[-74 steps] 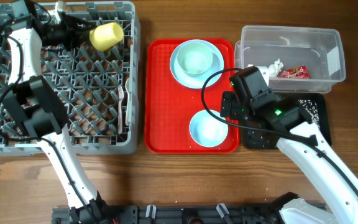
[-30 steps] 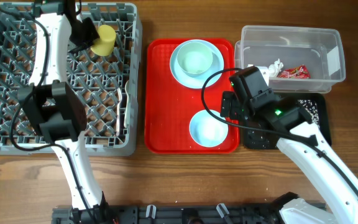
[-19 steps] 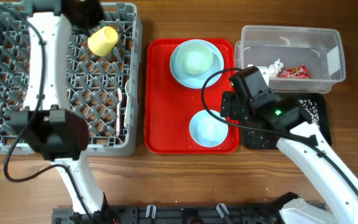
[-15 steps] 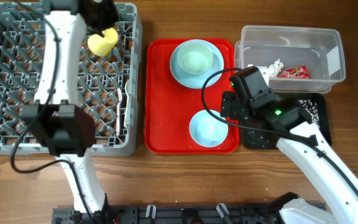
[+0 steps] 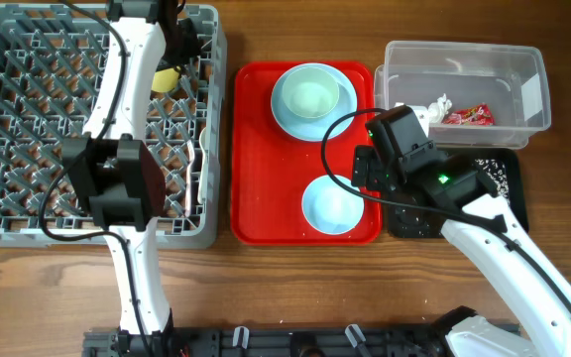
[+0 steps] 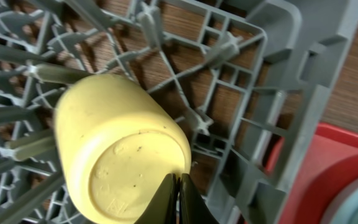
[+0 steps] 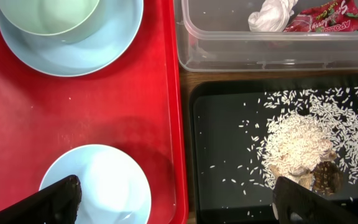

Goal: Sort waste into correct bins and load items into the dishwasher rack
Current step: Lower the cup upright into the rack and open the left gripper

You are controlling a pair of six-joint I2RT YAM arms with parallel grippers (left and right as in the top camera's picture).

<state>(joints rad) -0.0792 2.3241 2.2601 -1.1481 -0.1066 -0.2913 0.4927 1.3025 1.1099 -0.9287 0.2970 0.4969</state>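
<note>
The small yellow cup [image 5: 167,79] lies on its side in the far right corner of the grey dishwasher rack [image 5: 97,234], its base facing the left wrist view [image 6: 117,143]. My left gripper [image 5: 174,45] is shut, its tips [image 6: 179,199] against the edge of the cup's base. My right gripper [image 5: 380,169] is open and empty [image 7: 179,202], above the border between the red tray and the black tray. One pale green bowl [image 5: 310,96] sits on the pale blue plate [image 5: 284,111]. The second bowl [image 5: 331,205] sits nearer, under the right gripper's left finger [image 7: 98,186].
The red tray [image 5: 266,149] holds plate and bowls. The clear tub [image 5: 464,59] holds the white tissue [image 7: 272,15] and red wrapper [image 7: 328,18]. The black tray [image 7: 229,143] holds rice scraps [image 7: 297,143]. A white plastic utensil [image 5: 199,164] lies in the rack.
My left arm has swung right across the rack's far edge, and the yellow cup has shifted slightly toward the front, now partly under the arm. The right arm has not moved.
</note>
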